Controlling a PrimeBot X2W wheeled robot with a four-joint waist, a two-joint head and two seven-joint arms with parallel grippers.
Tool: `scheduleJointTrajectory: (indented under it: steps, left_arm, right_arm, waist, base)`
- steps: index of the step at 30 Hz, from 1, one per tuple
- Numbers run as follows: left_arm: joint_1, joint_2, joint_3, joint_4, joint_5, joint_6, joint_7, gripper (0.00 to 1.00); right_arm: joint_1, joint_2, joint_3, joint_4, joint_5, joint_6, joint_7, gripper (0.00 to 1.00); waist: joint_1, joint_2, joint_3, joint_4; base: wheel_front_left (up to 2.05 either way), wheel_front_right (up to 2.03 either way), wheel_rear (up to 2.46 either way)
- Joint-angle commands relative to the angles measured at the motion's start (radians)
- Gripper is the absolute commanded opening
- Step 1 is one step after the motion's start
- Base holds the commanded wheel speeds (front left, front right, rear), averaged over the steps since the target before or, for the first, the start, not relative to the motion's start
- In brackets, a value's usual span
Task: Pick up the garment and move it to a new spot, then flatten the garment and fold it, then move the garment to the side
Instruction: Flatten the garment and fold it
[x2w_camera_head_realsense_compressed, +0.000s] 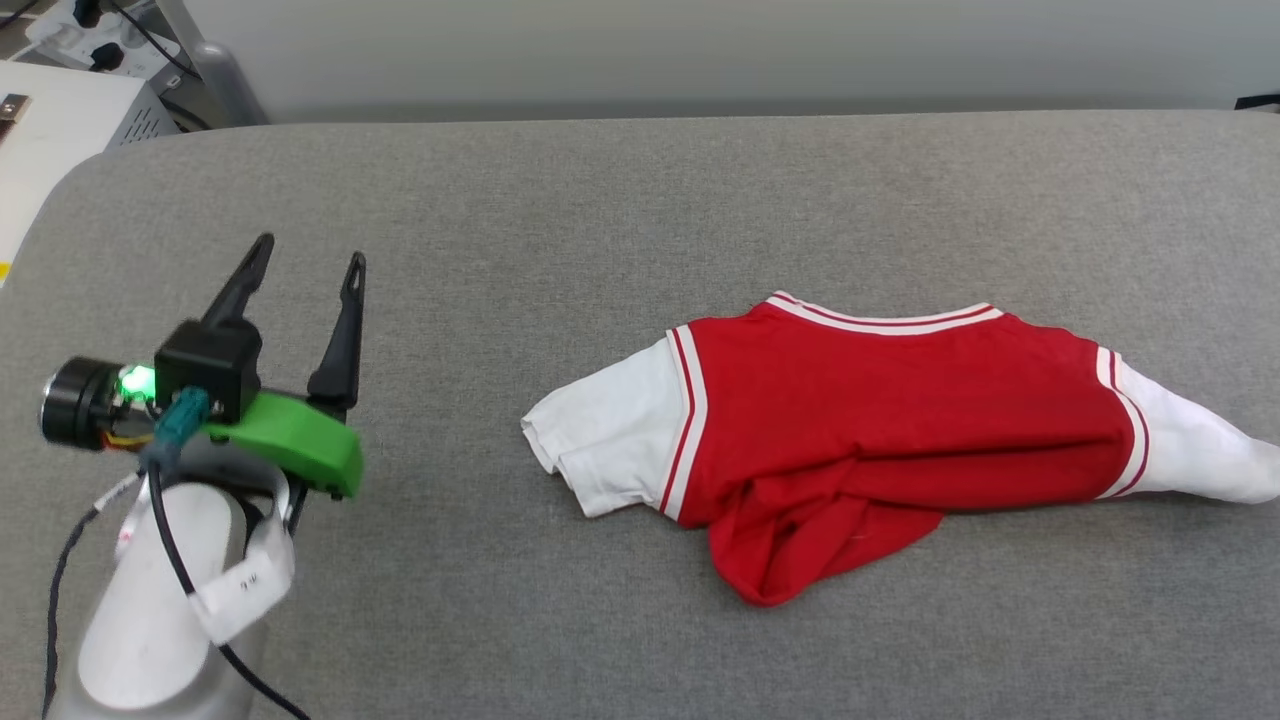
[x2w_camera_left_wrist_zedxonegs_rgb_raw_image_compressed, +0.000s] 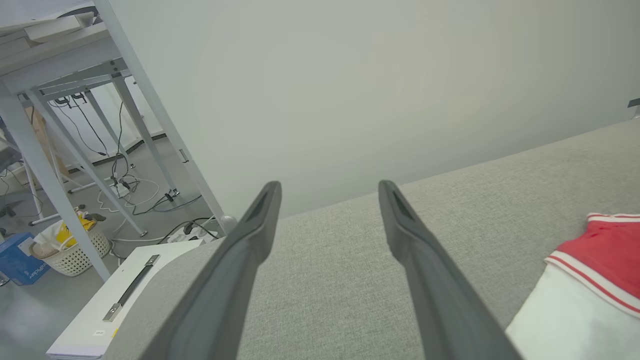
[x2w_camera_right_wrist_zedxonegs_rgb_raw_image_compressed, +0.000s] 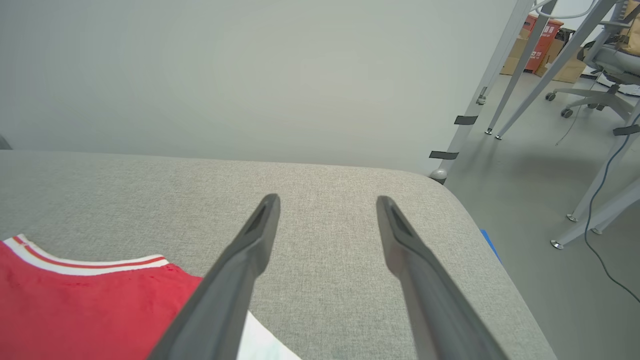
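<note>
**Progress.** We find the garment (x2w_camera_head_realsense_compressed: 880, 400) lying on the grey padded surface (x2w_camera_head_realsense_compressed: 600, 190), right of the middle in the head view. It is held by neither pincer. Its striped collar (x2w_camera_head_realsense_compressed: 880, 318) points toward the far edge and a white sleeve lies out to either side. The body is not flat: the lower red part is bunched and turned over on itself at the near side (x2w_camera_head_realsense_compressed: 800, 550), with creases across the front. No fold has been made. We cannot tell from these views whether the move to a new spot is already done. In our judgement, flattening is the step now in hand, with folding and moving the garment aside both left to do.

**Left pincer** (x2w_camera_head_realsense_compressed: 310, 252). Its fingers are spread wide with nothing between them. It stands over bare surface at the robot's left, well apart from the garment. The nearest part of the garment is the white sleeve (x2w_camera_head_realsense_compressed: 600, 440) on that side. In the left wrist view that sleeve and a strip of red trim sit at the lower right, outside the fingers.

**Right pincer** (x2w_camera_right_wrist_zedxonegs_rgb_raw_image_compressed: 327, 200). Its fingers are likewise spread and empty, with only grey surface between them. The garment lies at the lower left of the right wrist view, where one finger crosses in front of the red cloth. That finger is well above the fabric and does not touch it.
</note>
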Motion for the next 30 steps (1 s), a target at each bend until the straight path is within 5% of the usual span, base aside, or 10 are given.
scheduleJointTrajectory:
  steps: [1,7,18,24,30]
  left_arm:
    - [-0.055,0.018,-0.018,0.012,-0.022,-0.017,0.038,1.0]
    - [-0.235,0.099,-0.193,0.048,-0.159,-0.04,0.276,1.0]
    - [-0.475,0.227,-0.627,0.07,-0.567,-0.04,0.775,1.0]
    - [-0.564,0.246,-0.803,0.116,-0.678,-0.04,0.901,1.0]
    - [-0.592,0.24,-0.944,0.191,-0.727,-0.04,0.911,1.0]
  right_arm:
    - [0.05,0.038,-0.04,-0.047,-0.052,-0.001,-0.004,1.0]
    - [0.179,0.158,-0.168,-0.253,-0.219,-0.001,-0.005,1.0]
    - [0.275,0.269,-0.186,-0.483,-0.332,-0.001,0.049,1.0]
    - [0.275,0.286,-0.176,-0.524,-0.347,-0.001,0.074,1.0]
    - [0.262,0.297,-0.166,-0.525,-0.35,-0.001,0.076,1.0]
  waist:
    - [0.0,0.0,0.01,-0.008]
    - [0.0,0.0,0.029,-0.026]
    - [0.0,0.0,0.073,-0.057]
    - [0.0,0.0,0.111,-0.081]
    - [0.0,0.0,0.145,-0.106]
  base:
    - [0.0,0.0,0.0]
    - [0.0,0.0,0.0]
    - [0.0,0.0,0.0]
    - [0.0,0.0,0.0]
    - [0.0,0.0,0.0]
